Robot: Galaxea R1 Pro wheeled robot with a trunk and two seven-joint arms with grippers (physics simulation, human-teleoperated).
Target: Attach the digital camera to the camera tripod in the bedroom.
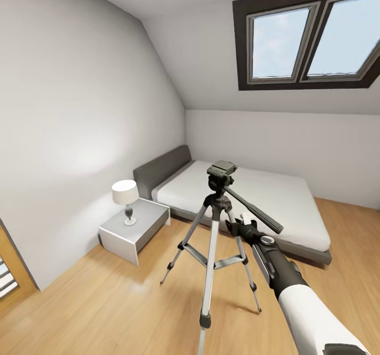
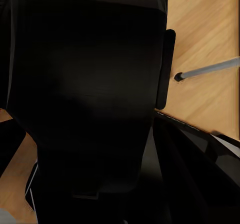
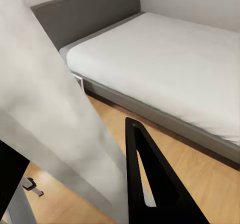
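Camera tripod (image 1: 214,249) standing bare-headed on floor, bed (image 1: 253,196) at 12 o'clock. Digital camera unsighted, unmounted. Claw states indeterminable, both arms.

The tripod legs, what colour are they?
Silver, with black joints and feet; the tripod shows best in the head view.

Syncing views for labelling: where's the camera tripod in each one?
Head view: camera tripod at centre, in front of the bed.
Left wrist view: one silver leg over the wood floor.
Right wrist view: blurred pale bar, likely a leg; unsure.
Shared landmark: the wood floor.
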